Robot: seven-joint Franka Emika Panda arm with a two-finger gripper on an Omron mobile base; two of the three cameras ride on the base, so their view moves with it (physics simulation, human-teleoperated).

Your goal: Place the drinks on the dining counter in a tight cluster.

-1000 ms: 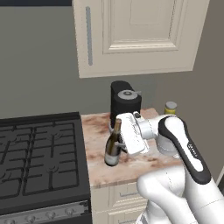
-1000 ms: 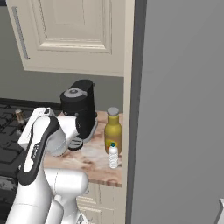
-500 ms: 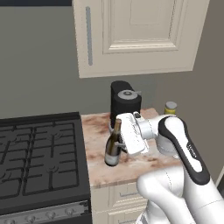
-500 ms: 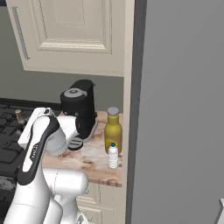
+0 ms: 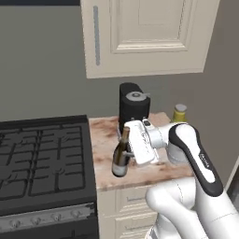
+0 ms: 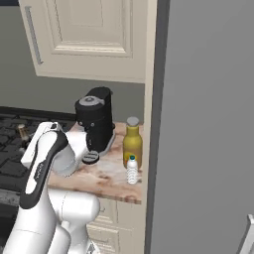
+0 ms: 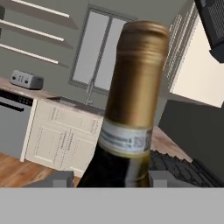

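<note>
Claw [image 5: 127, 150]: clamped on the wine bottle, one finger [image 7: 57, 178] either side of its shoulder in the hand view; the arm reaches leftward across the counter.
Wine bottle [image 5: 121, 155]: dark glass, gold foil on the neck, held leaning slightly; its base is at the counter's front left, whether resting or just raised cannot be told. In the right base view just its gold top [image 6: 22, 131] shows past the arm.
Label: pale band at the base of the foil carries fine print, too blurred to read.
Counter [image 5: 103, 135]: small beige marble top with reddish veins, beside the stove, over cream cabinets.
Coffee machine [image 6: 94, 119]: black, upright at the back of the counter, just behind the claw; no brand readable.
Yellow bottle [image 6: 132, 142]: fat, amber, pale grey cap, upright to the right of the coffee machine, near the wall panel.
Water bottle [image 6: 132, 170]: tiny, clear, ribbed, blue cap, upright just in front of the yellow bottle; any label unreadable.
Stove [image 5: 42, 163]: black, grates on top, knobs along the front, adjoining the counter's left edge.
Wall cabinet [image 5: 144, 35]: cream panelled door above the counter, with a vertical grey handle at left.
</note>
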